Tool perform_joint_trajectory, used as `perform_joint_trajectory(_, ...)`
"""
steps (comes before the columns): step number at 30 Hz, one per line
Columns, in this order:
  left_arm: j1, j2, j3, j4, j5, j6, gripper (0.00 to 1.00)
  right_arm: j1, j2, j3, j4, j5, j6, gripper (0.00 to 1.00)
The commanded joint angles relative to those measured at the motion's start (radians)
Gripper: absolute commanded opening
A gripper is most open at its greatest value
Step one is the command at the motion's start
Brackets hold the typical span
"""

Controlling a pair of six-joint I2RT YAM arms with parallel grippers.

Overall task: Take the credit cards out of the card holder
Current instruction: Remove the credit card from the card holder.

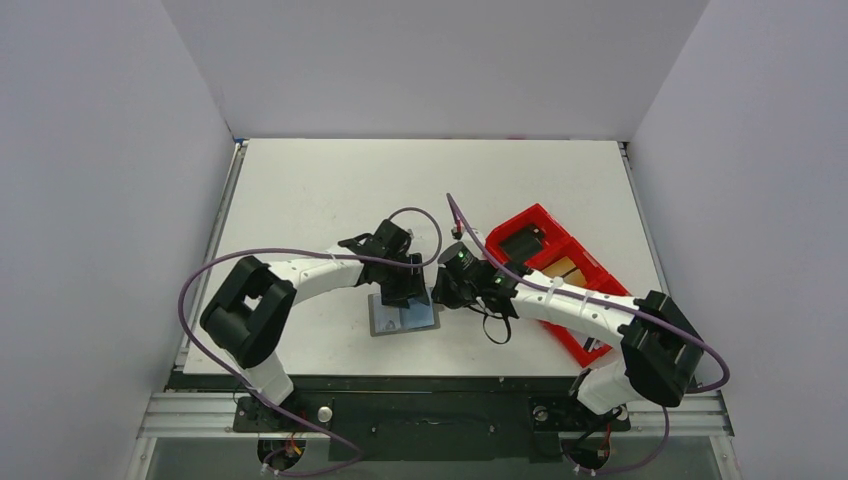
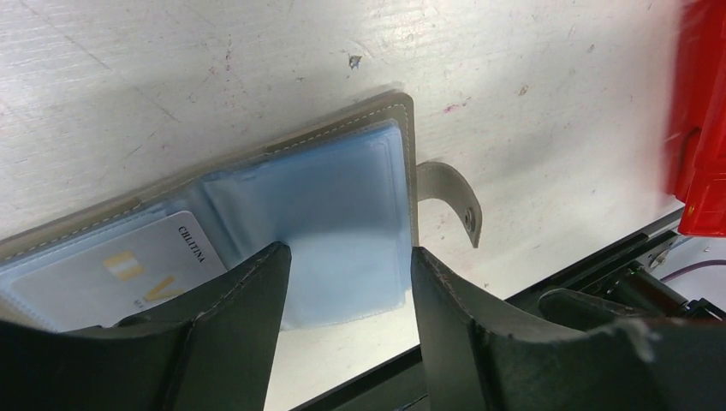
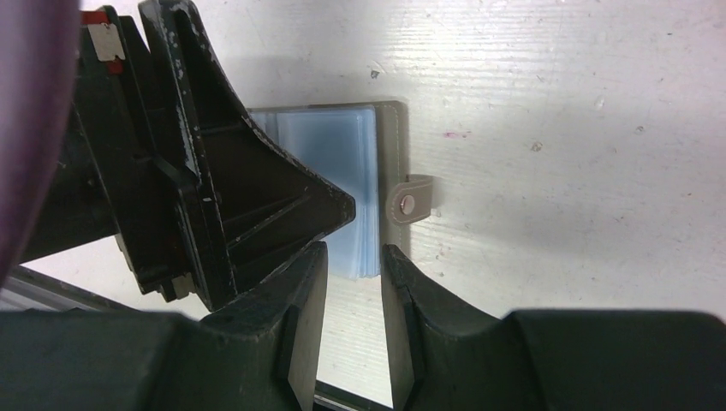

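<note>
Over the open holder [image 2: 325, 184], left gripper [image 2: 349, 253]: released, fingers wide apart, clamping nothing. Straddles the right-hand blue-grey sleeve; cannot tell whether the tips touch it. Blocks the sleeve's lower part and the holder's near edge in left wrist view.

Just beside, at the holder's right edge, right gripper [image 3: 354, 253]: narrow gap between fingers, white table [image 3: 556, 128] visible through it. Has the near corner of the sleeve stack between its tips; grasping or merely hovering, cannot tell. Shares right wrist view with the left gripper's dark finger [image 3: 282, 205], which covers most of the holder [image 3: 389, 154].

Holder [image 1: 402, 318]: lies flat and open on the table [image 1: 330, 190], near the front edge, between left gripper [image 1: 400, 288] and right gripper [image 1: 445, 290]. Far half hidden in top view under the left gripper. Shows one pale card [image 2: 128, 265] in the left-hand pocket, behind clear plastic, with yellow marks and small print too blurred to read fully; cut off below by a finger. Contents of right-hand sleeves: not readable. Tab [image 2: 454, 193] with snap sticks out from the right edge, curled; seen also in right wrist view [image 3: 411, 201].

Farther right: red tray [image 1: 500, 222], cropped to a blurred red edge [image 2: 706, 128] in left wrist view. Holds black block [image 1: 522, 245] in the far compartment and tan card [image 1: 565, 268] in the next. Nearer compartments mostly hidden under the right arm.
</note>
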Motion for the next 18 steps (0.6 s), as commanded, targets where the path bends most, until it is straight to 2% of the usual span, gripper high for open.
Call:
perform_joint_trajectory(1,-0.006,0.027,0.047,0.063,0.026,-0.013,0.53,-0.003,-0.037,-0.013,-0.001,0.041,0.013,0.26)
perform_joint_trajectory(9,-0.004,0.011,0.056,0.059,0.034,-0.019,0.59,0.003,-0.017,0.009,-0.006,0.037,0.004,0.27)
perform_joint_trajectory(18,0.026,-0.075,0.033,0.005,-0.006,0.003,0.6,0.041,0.056,0.094,-0.008,0.015,-0.018,0.27)
